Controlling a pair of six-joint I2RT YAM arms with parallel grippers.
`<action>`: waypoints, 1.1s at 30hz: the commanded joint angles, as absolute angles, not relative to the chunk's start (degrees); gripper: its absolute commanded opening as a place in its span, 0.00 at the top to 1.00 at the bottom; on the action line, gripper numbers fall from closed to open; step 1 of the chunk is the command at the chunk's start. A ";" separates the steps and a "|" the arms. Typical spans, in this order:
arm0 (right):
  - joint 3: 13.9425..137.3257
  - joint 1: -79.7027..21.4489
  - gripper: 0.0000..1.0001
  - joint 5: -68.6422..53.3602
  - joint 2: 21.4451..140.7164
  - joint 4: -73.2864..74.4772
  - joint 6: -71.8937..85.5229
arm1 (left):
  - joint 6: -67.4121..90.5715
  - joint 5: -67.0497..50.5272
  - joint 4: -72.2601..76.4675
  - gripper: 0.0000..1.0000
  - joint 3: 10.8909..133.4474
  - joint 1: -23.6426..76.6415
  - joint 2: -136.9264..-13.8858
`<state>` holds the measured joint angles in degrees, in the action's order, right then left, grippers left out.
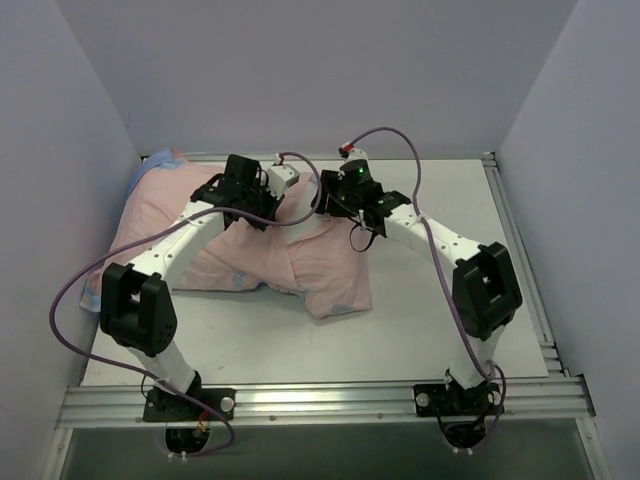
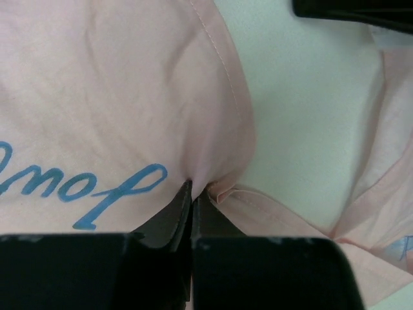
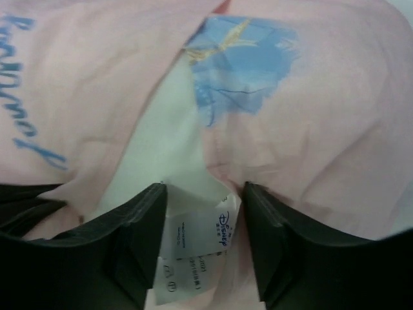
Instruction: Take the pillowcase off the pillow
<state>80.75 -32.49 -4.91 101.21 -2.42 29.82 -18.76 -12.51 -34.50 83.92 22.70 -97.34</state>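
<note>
**Left pincer pinching the hem, right pincer spread over the label**

My flat, matte grey-white table [image 1: 400,340] carries the thin, pale pink fabric pillowcase [image 1: 320,270]. It sprawls across the left and middle of the table. It is puffed and rounded toward the left wall and lies flatter and creased toward the centre.

Where the cover gapes, the plump, plain white stuffed pillow [image 2: 290,129] shows as a smooth, unprinted surface between two stitched pink edges.

A watery blue printed patch [image 3: 239,58] with faint yellow strokes shows on the cloth near that gap. Looping blue cursive lettering [image 2: 97,187] runs over the soft, lightly wrinkled fabric beside my left pincer.

My left pincer [image 2: 193,194] is clenched. Its black, wedge-shaped fingers meet on the pillowcase's seamed hem, and the cloth bunches into small folds at the tips.

My right pincer [image 3: 203,197] is released. Its two dark, ridged fingers are spread wide apart just above the opening. Between them lies a small white rectangular care label [image 3: 200,245] with tiny grey print.
</note>
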 commanded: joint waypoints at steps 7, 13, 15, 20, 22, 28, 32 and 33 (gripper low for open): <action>73.58 -26.99 0.83 9.58 96.78 2.20 28.91 | -17.22 -7.83 -33.49 0.98 81.30 19.17 -98.00; 61.81 -18.39 0.98 8.79 91.49 1.06 27.60 | -18.72 -4.93 -30.94 0.98 77.26 15.91 -97.47; 59.16 -16.80 1.00 7.57 92.46 -2.60 26.81 | -19.42 -4.75 -30.59 0.98 76.21 14.60 -97.12; 55.73 -15.20 1.00 -6.81 98.60 -8.78 27.24 | -23.37 -10.97 -33.90 0.88 76.11 14.06 -94.84; 55.28 -16.34 1.00 -10.62 99.23 -12.91 29.00 | -24.87 -16.66 -37.42 0.52 79.78 15.55 -93.08; 55.02 -23.02 1.00 -19.41 98.62 -19.59 33.47 | -25.05 -20.83 -41.14 0.06 89.72 27.56 -87.02; 54.58 -24.17 1.00 -22.50 96.95 -21.01 35.24 | -23.21 -17.96 -43.85 0.06 97.64 34.34 -92.88; 54.49 -24.17 1.00 -22.33 95.99 -20.74 35.33 | -23.12 -16.19 -43.16 0.06 98.08 35.24 -96.21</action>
<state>55.57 -22.76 -17.43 98.89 -20.25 33.28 -23.16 -18.61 -40.40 94.98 32.45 -91.61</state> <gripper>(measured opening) 0.042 0.938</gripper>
